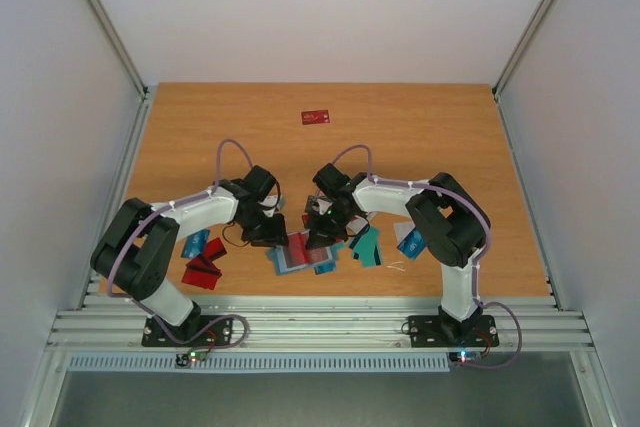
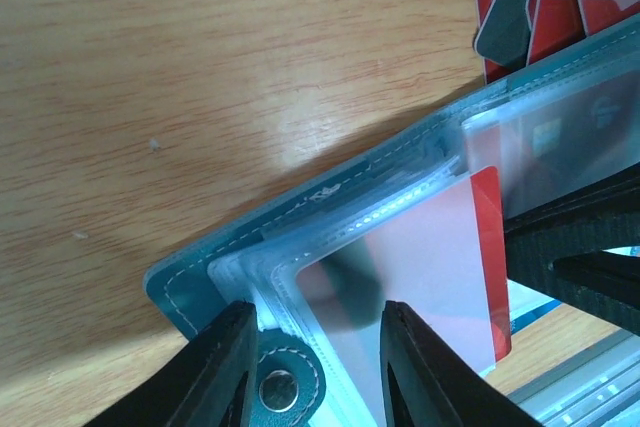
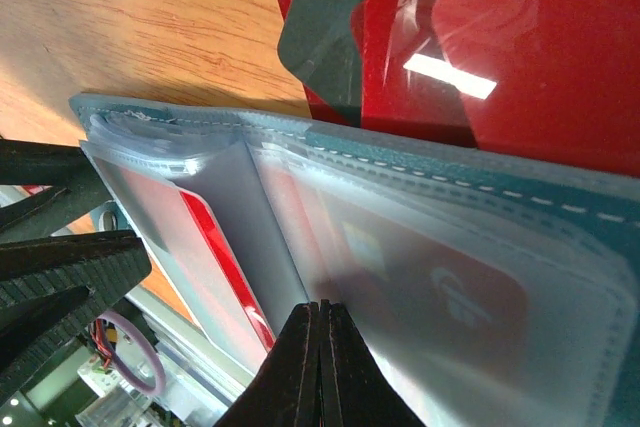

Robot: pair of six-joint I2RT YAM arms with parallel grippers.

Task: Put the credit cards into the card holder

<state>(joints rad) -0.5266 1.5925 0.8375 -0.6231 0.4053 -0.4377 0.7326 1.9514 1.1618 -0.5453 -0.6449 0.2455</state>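
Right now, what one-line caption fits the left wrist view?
Left jaws, parted, over a corner of the open card holder, with a red card sleeved inside.

You have the holder point(image 1: 300, 255) at front centre, cards point(image 1: 203, 265) left and right. One card point(image 1: 316, 117) lies far behind.

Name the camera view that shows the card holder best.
Right wrist: the open card holder fills the frame, with its stitched teal edge, clear sleeves and the red cards inside all plain. Left wrist shows only one corner with its snap. Top external shows it small, partly covered.
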